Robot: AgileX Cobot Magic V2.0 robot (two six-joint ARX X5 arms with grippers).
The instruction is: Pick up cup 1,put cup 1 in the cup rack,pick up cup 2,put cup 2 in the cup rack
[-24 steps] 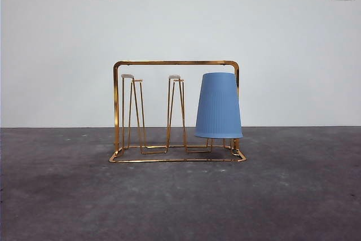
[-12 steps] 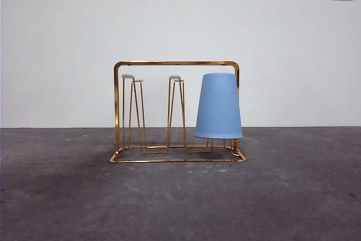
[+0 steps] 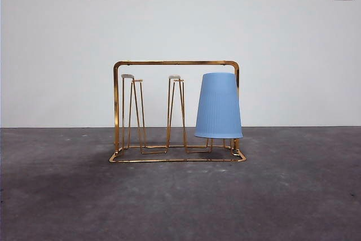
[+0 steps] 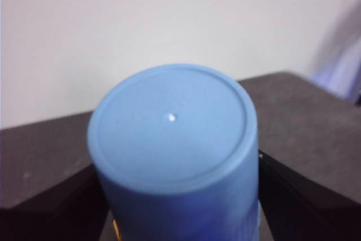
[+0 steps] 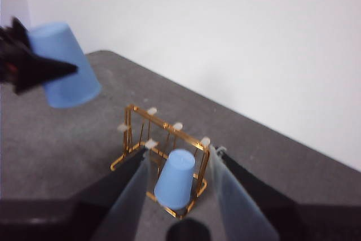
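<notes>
Nothing on the rack (image 3: 176, 156) is shifting since earlier: one cup (image 3: 219, 105) is sitting inverted on its prongs, my left gripper (image 4: 175, 196) is clamping the second cup (image 4: 172, 134) aloft for placement, my right gripper (image 5: 176, 187) is hanging open above.

surface: dark grey table (image 3: 293, 196) | on it: gold cup rack (image 3: 175, 156), near the middle

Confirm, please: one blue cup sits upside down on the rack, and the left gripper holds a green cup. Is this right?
Not quite. The cup in the left gripper is blue, not green, as the left wrist view shows. The other blue cup does sit upside down on the cup rack.
</notes>
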